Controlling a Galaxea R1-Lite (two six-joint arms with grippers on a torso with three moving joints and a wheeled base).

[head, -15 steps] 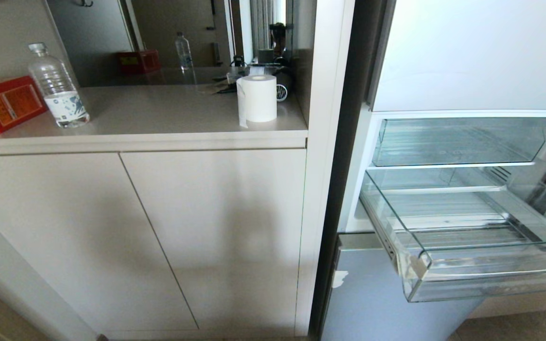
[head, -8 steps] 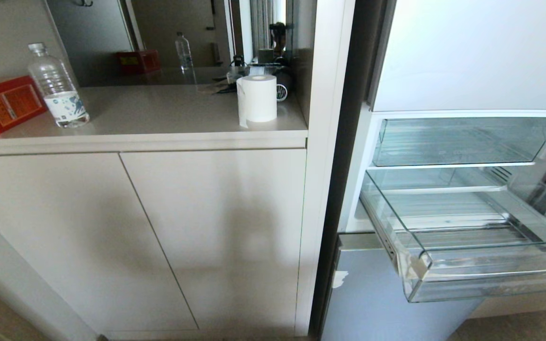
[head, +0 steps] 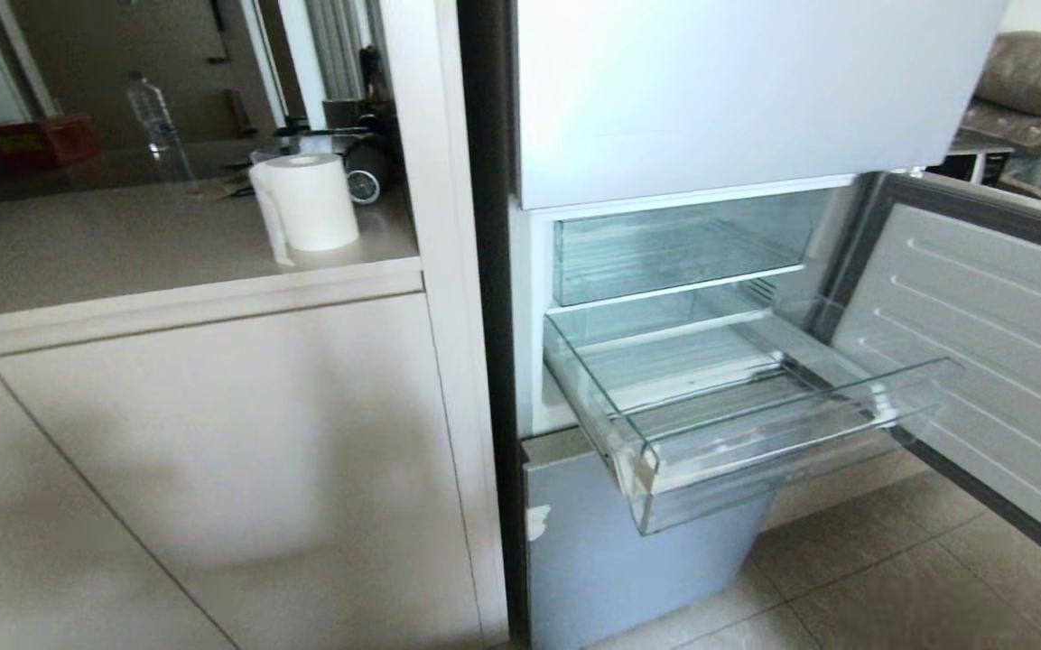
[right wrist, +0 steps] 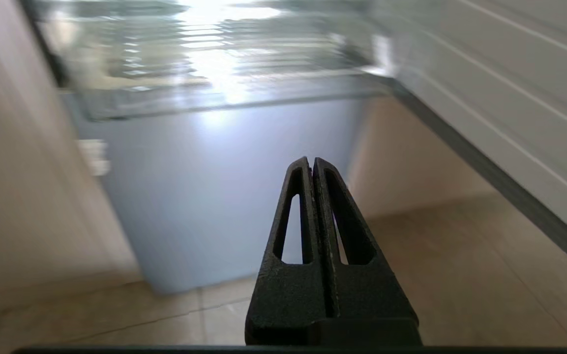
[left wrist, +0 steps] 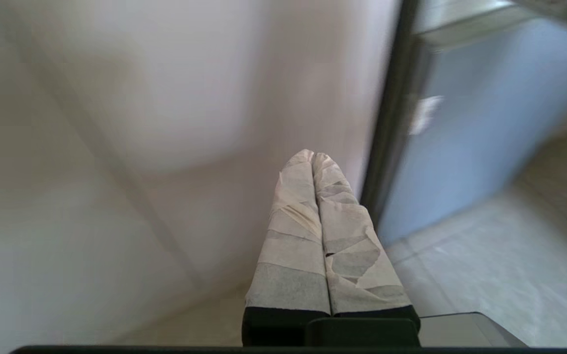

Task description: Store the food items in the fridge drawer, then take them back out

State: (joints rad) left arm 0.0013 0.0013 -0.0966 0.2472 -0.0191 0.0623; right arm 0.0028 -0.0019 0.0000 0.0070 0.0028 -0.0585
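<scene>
**Both grippers closed and empty; fridge drawer pulled out, no food visible**

The right gripper has its black fingers pressed together with nothing between them. It hangs low, pointing toward the lower pale blue front panel of the fridge, above the tiled floor. The left gripper, fingers wrapped in pale tape, is likewise pressed together and empty. It points toward the beige cabinet, just beside the fridge's black side edge. Neither arm shows in the head view.

The fridge stands with its middle door swung open to the right. The fridge drawer, the lower clear bin, is pulled well out; its ribbed floor shows nothing resting on it. The shorter clear bin above sits pushed in. A scrap of white tape marks the lower front panel.

Left of the fridge, a paper roll stands upright on the cabinet's countertop. No food item appears in any view.
</scene>
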